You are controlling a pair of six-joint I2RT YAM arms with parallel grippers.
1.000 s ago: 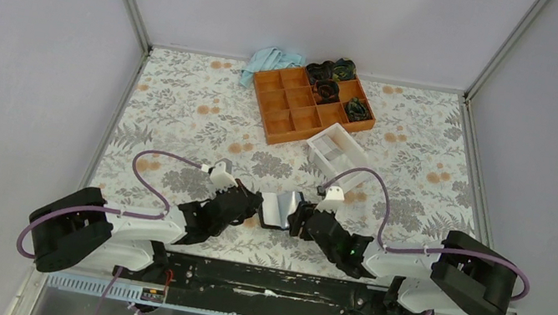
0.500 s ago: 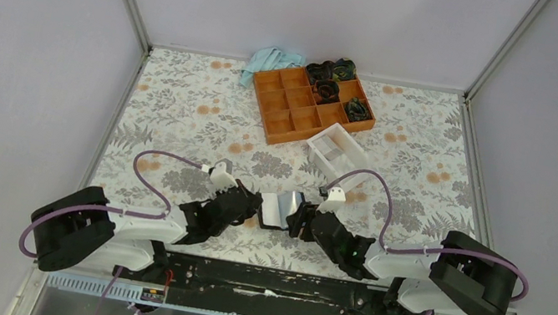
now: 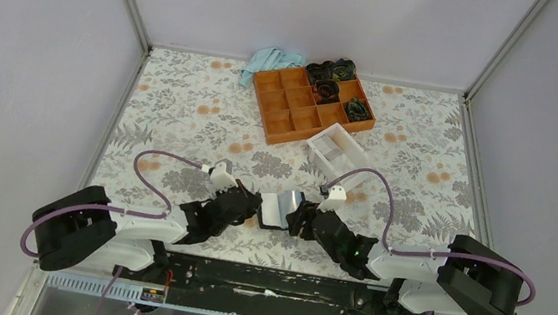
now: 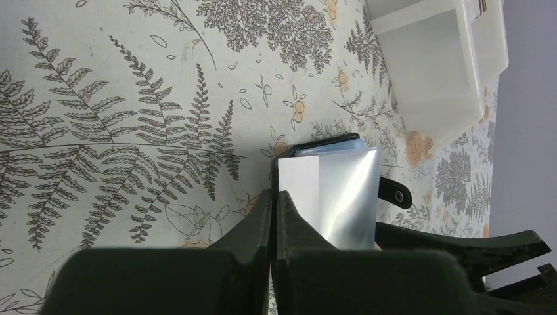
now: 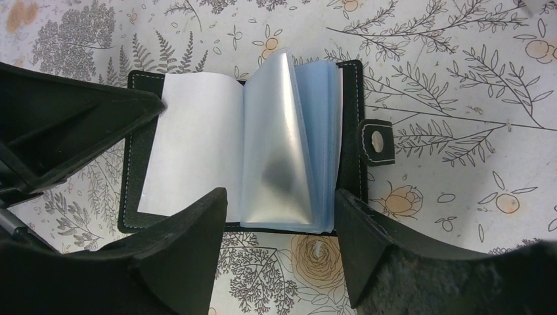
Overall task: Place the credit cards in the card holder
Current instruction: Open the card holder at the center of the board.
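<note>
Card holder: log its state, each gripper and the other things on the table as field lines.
card holder: lying open on the table, clear sleeves fanned, one standing up
snap tab: undone, sticking out past the cover
left gripper: shut, tips at the edge of the left page
right gripper: open, one finger on either side of the sleeves
credit cards: none visible in any view
farther back: orange tray, white box, blue cloth

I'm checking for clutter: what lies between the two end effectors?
Only the open card holder lies between the left end effector and right end effector, as the top view shows.
</note>
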